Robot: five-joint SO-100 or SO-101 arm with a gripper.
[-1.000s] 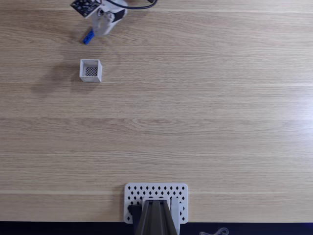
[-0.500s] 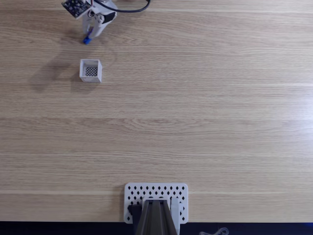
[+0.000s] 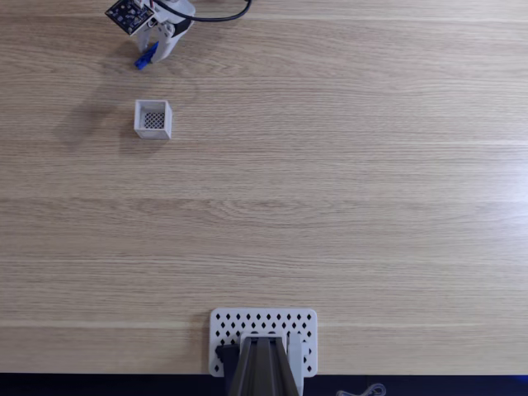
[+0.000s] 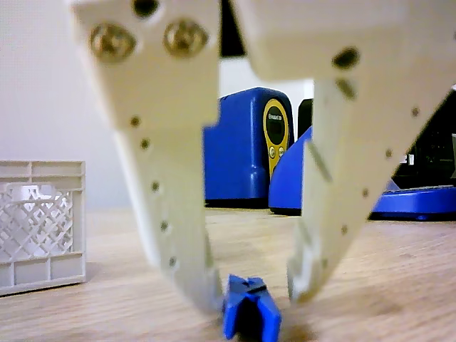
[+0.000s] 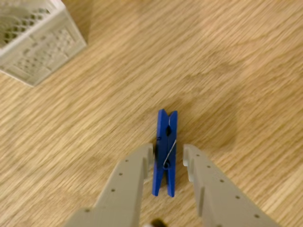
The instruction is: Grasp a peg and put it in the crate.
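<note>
The blue peg [image 5: 165, 142] lies flat on the wooden table, pointing away from me in the wrist view. My gripper [image 5: 168, 153] straddles its near half: the left finger touches the peg's side and a narrow gap shows at the right finger. In the other view the peg [image 4: 251, 317] rests on the table between the fingertips of the gripper [image 4: 253, 296]. From the fixed view, the gripper [image 3: 151, 51] and peg [image 3: 145, 58] are at the top left, just above the small white crate [image 3: 167, 120]. The crate [image 5: 38, 42] is at the upper left of the wrist view and at the left of the other view [image 4: 39, 228].
A white perforated plate [image 3: 272, 323] with a dark post [image 3: 260, 371] sits at the bottom edge of the fixed view. Blue devices [image 4: 246, 142] stand in the background of the other view. A black cable [image 3: 219, 15] trails from the gripper.
The gripper has moved left and come down over the peg, so its fingers now straddle it. The crate has stayed put.
</note>
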